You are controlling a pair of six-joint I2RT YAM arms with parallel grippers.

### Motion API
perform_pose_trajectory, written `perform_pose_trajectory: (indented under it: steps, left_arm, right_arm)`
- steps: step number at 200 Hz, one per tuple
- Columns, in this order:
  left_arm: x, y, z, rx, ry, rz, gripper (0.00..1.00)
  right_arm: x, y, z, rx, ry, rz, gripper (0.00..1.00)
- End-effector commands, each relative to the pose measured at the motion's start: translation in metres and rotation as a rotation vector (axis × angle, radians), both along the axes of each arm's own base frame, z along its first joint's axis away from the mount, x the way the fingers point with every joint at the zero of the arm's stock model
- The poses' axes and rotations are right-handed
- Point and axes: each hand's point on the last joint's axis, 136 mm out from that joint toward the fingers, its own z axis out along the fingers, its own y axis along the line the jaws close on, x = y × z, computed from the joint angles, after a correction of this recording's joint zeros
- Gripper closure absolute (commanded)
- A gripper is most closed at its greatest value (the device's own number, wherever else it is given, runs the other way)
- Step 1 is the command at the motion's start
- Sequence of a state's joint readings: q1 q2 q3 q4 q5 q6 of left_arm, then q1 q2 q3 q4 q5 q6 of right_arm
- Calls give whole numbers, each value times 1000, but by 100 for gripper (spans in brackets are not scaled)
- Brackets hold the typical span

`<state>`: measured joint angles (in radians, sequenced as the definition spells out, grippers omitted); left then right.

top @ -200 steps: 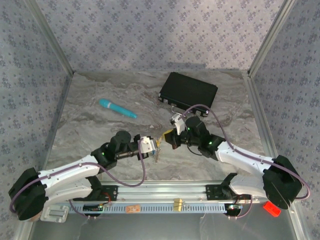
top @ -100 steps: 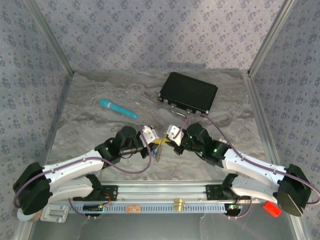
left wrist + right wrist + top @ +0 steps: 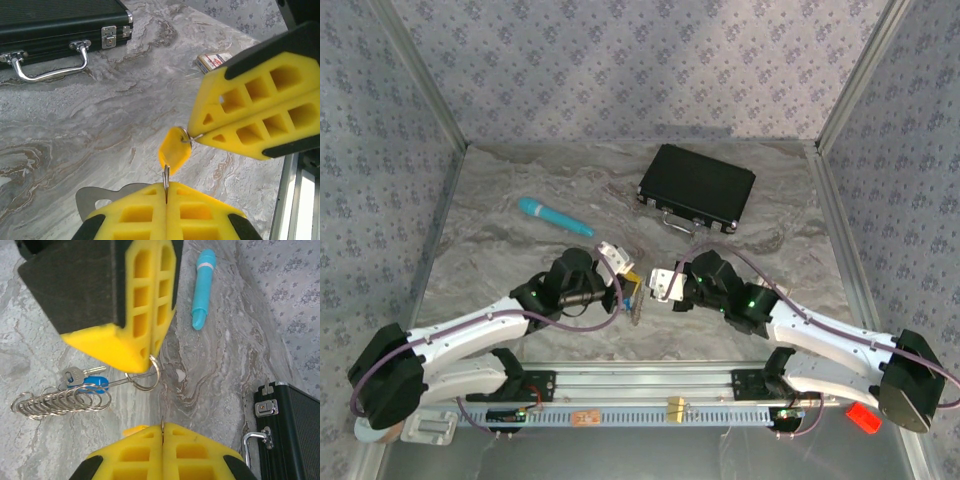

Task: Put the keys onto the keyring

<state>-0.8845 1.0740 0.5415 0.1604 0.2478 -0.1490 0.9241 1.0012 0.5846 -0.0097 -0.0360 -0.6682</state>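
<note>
My left gripper (image 3: pixel 630 284) (image 3: pixel 166 194) (image 3: pixel 151 356) is shut on a thin silvery ring of the keyring (image 3: pixel 145 376) (image 3: pixel 166 179). From that ring a wire strand runs to a coil of silvery loops (image 3: pixel 60 401) (image 3: pixel 636 312). On the strand sit a blue-headed key (image 3: pixel 95 384) and a plain silver key (image 3: pixel 75 374). My right gripper (image 3: pixel 658 284) (image 3: pixel 192 136) (image 3: pixel 161 434) is shut on the small ring (image 3: pixel 186 134) of the yellow-headed key (image 3: pixel 175 150) (image 3: pixel 135 430). The yellow head hangs against the ring in my left gripper. The two grippers are tip to tip above the near middle of the table.
A black case (image 3: pixel 698 185) (image 3: pixel 60 20) (image 3: pixel 295 425) with a metal handle (image 3: pixel 47 65) lies at the back right. A teal pen (image 3: pixel 555 216) (image 3: pixel 202 287) lies at the back left. Patterned walls enclose the marbled table (image 3: pixel 520 270).
Both wrists have turned and the right gripper has shifted toward the near edge. The left gripper has stayed at about the same height. The fingertips still stand close together.
</note>
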Motion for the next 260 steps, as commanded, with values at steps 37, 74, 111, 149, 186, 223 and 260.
perform_pose_trajectory:
  steps: [37, 74, 111, 149, 186, 223, 260]
  left_arm:
    - [0, -5, 23, -78, 3, -23, 100]
    - [3, -7, 23, -75, 26, -15, 100]
    - [3, -8, 23, -85, 45, -10, 100]
    - [3, -7, 20, -75, 56, -3, 100]
    - [5, -6, 18, -67, 60, 11, 100]
    - [6, -6, 19, -72, 62, 17, 100]
    - [6, -6, 18, -73, 67, 17, 100]
  right_arm:
    - [2, 6, 12, 19, -30, 11, 100]
    - [3, 16, 13, 34, -38, 20, 100]
    - [4, 22, 11, 28, -45, 22, 100]
    - [10, 22, 14, 37, -60, -15, 100]
    - [16, 17, 14, 27, -71, -54, 100]
    - [6, 22, 17, 63, -42, -8, 100]
    - [3, 27, 18, 75, -31, 14, 100]
